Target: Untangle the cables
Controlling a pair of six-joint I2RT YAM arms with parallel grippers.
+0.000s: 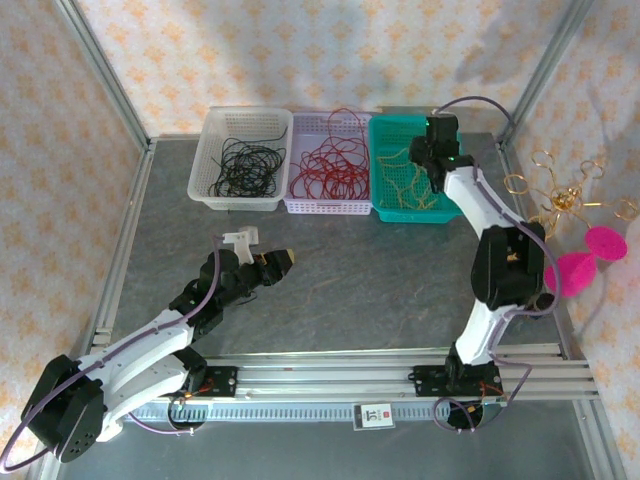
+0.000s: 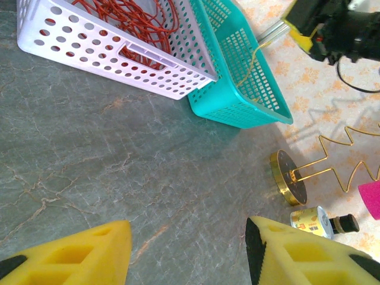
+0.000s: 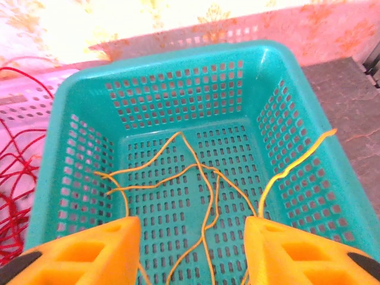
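Observation:
The cables lie sorted by colour in three baskets at the back of the table: black cables (image 1: 245,165) in a white basket (image 1: 205,160), red cables (image 1: 330,168) in a lilac basket (image 1: 325,206), yellow cables (image 1: 405,180) in a teal basket (image 1: 378,170). My right gripper (image 1: 432,165) hangs over the teal basket (image 3: 178,59). It is open (image 3: 192,222), and the yellow cables (image 3: 202,172) lie loose on the basket floor between and below its fingers. One strand curls up beside the right finger. My left gripper (image 1: 285,262) is open (image 2: 188,228) over bare table.
A gold wire ornament (image 1: 560,195) and pink shapes (image 1: 590,260) stand off the table's right edge. The ornament's round base (image 2: 288,178) and a small bottle (image 2: 320,221) sit near the teal basket (image 2: 249,89). Metal rails (image 1: 330,375) run along the front.

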